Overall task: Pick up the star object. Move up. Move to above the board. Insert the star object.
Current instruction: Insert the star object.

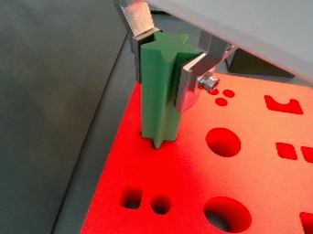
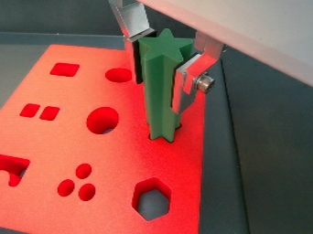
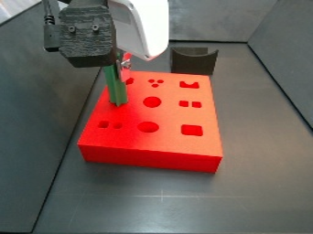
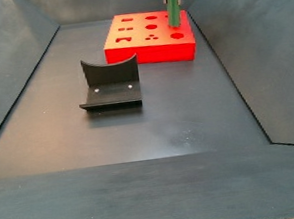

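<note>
One piece only in hand: the star object (image 1: 162,91), a long bright green plastic rod of star section, clamped upright between the flat silver fingers (image 1: 186,84) of the gripper (image 1: 159,57), lower tip already entering the star-shaped hole at the edge of the board (image 1: 244,178), a large flat red rectangular block with shaped holes on top. Fingers closed on the rod's upper part, gripping it from two sides.

Insertion step, by the look of it, and barely begun — most of the rod stands proud of the red surface. Best done by pressing straight down, keeping the rod vertical and the star points lined up with the hole's notches, and letting go only once seated; any tilt would likely jam it against the rim.

Both wrist views show the tip meeting the hole up close, near the centre in each frame. A side view instead gives the whole layout: gripper (image 3: 113,62) upper left, board (image 3: 184,151) centre, dark grey U-shaped holder (image 3: 192,60) behind it at the top. Another side view shows that holder (image 4: 111,84) standing close in front of the board (image 4: 156,50), at centre left on the dark floor.
</note>
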{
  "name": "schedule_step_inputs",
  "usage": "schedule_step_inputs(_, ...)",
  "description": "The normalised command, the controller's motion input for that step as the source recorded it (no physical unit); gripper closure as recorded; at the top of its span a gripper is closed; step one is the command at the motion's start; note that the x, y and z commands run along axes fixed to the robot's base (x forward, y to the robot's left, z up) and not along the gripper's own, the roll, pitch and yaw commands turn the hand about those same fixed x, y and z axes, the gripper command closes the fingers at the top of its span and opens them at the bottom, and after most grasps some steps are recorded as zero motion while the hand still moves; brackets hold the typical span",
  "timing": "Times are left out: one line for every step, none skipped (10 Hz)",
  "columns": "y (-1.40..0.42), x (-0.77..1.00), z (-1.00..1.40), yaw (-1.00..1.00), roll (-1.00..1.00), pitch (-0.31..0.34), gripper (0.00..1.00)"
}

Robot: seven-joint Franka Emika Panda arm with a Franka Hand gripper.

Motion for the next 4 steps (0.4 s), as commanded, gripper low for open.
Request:
schedule_step_inputs(-0.03,0.0,0.0,0.0,0.05,0.0,1.0)
schedule_step_inputs(0.0,0.0,-0.04,0.0,0.07,0.0,1.0)
schedule_step_inputs(0.03,0.01,-0.08,0.02,0.02,0.009,1.0)
schedule_step_inputs(0.0,0.0,0.0,0.0,0.0,0.0,1.0)
